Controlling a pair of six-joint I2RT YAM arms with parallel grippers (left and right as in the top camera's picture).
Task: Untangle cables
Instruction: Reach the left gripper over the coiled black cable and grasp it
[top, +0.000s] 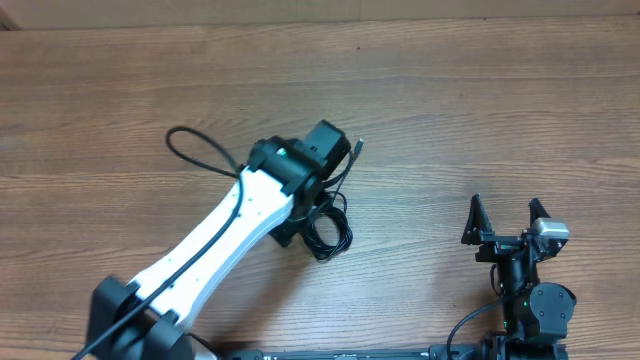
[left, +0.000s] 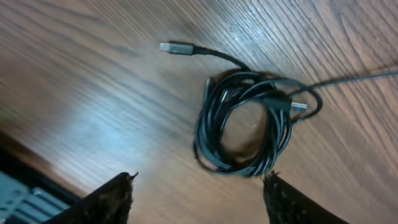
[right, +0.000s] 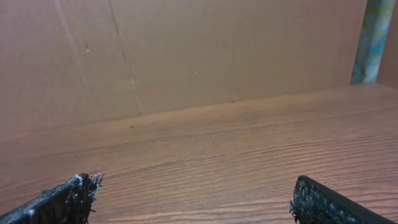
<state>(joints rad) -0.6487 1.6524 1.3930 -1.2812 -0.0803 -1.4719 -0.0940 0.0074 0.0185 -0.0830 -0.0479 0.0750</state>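
Just beyond the left end effector (left: 199, 177), its fingers set apart and empty, the cables (left: 208, 124) were found coiled in a knot on the surface (left: 93, 93). A first grasp was judged pending: one loop would need to be pinched, then drawn clear.

The left arm (top: 255, 205) has a long white shell with black joints, and a thick black wire (top: 190, 250) runs along it toward seven o'clock. At five o'clock, the right arm (top: 540, 305) is all black, with a small silver block (top: 549, 229) on top. The finger pads (left: 112, 199) are black, rough and frayed.
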